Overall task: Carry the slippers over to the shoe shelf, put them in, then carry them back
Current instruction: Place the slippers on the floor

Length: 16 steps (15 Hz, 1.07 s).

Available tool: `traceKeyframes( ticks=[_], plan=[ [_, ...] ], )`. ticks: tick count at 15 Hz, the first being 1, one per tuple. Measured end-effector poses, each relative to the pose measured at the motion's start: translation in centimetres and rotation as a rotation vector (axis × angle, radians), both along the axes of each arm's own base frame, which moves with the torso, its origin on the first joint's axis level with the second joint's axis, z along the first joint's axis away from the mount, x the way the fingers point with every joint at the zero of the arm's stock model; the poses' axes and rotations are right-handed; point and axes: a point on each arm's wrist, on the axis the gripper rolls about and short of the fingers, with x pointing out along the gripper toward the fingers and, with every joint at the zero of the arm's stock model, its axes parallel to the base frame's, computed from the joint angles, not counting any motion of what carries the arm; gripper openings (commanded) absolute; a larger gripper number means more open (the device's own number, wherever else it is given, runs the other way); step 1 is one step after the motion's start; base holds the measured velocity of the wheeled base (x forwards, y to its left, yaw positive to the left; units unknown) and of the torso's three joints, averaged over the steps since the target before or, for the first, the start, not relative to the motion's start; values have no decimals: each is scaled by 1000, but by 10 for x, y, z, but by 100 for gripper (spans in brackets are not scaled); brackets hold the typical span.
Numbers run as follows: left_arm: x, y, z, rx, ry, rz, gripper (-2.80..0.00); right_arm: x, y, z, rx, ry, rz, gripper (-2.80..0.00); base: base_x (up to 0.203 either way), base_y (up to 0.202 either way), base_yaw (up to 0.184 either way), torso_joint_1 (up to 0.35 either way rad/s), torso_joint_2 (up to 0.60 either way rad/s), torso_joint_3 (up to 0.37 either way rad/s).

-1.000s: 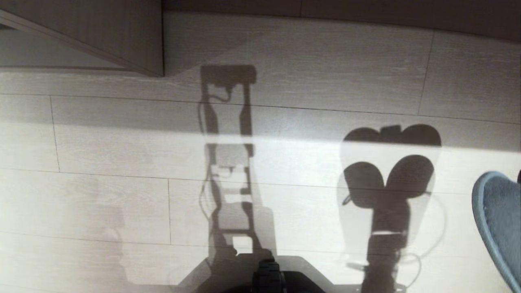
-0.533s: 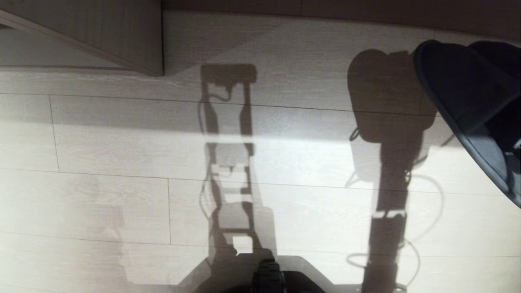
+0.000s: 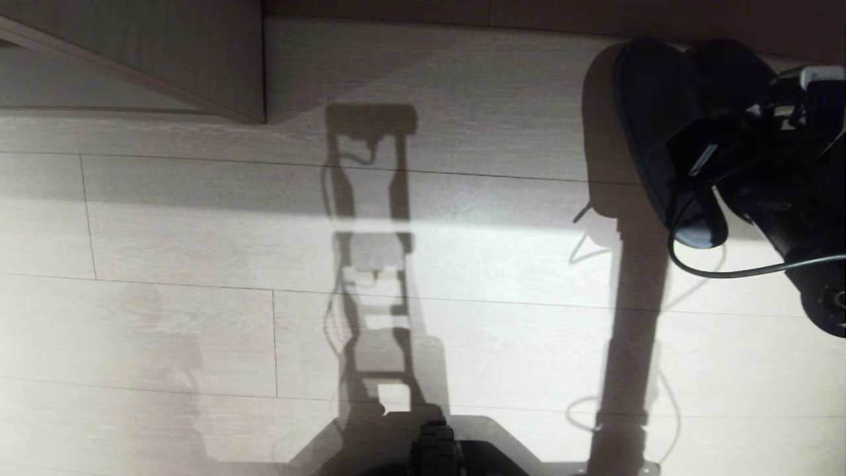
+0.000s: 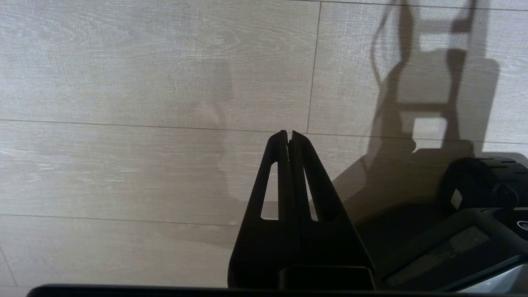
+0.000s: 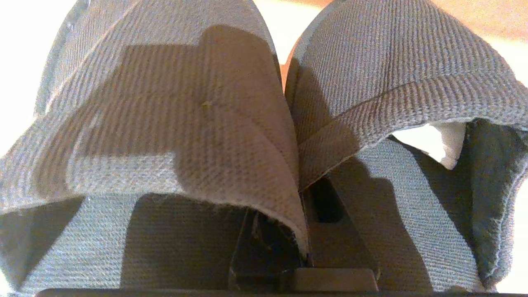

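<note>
The slippers (image 3: 651, 112) hang as two dark soles side by side at the upper right of the head view, above the pale plank floor. My right gripper (image 3: 704, 158) is shut on them. In the right wrist view the two grey-blue woven slippers (image 5: 173, 111) fill the picture, and the right gripper (image 5: 300, 194) pinches their inner band edges together, with its fingertips hidden under the fabric. The shoe shelf (image 3: 185, 59) shows as a taupe wood-grain panel at the top left. My left gripper (image 4: 288, 135) is shut and empty, parked above the floor beside the base.
My base (image 3: 436, 449) sits at the bottom centre, with its shadow and the right arm's shadow across the floor planks. A dark skirting strip (image 3: 529, 10) runs along the top. A black cable (image 3: 727, 271) loops under the right arm.
The right arm has swung down and forward, carrying the slippers from the lower right edge to the upper right. Its shadow stretched with it. The floor and shelf have not shifted.
</note>
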Motion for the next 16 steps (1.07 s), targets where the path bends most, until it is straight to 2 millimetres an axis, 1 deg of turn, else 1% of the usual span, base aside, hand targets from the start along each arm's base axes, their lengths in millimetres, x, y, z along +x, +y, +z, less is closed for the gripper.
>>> traceKeyframes(
  ticks=[2,3,8,10,14,16],
  plan=[
    [0,0,0,0,0,1,-280,16,0,-17,16,-23,5,-280,0,0,0,0,0,0],
    [0,0,0,0,0,0,-280,22,0,-25,22,-12,8,0,0,0,0,0,0,0],
    [0,0,0,-1,1,0,-280,31,1,-58,20,90,8,0,0,0,0,0,0,0],
    [0,0,0,-3,0,0,-280,33,0,-66,20,107,6,0,0,0,0,0,0,0],
    [0,0,0,-4,0,0,-280,28,0,-71,16,123,3,0,0,0,0,0,0,0],
    [0,0,0,-4,0,0,-280,21,0,-69,15,131,4,0,0,0,0,0,0,0]
  ],
)
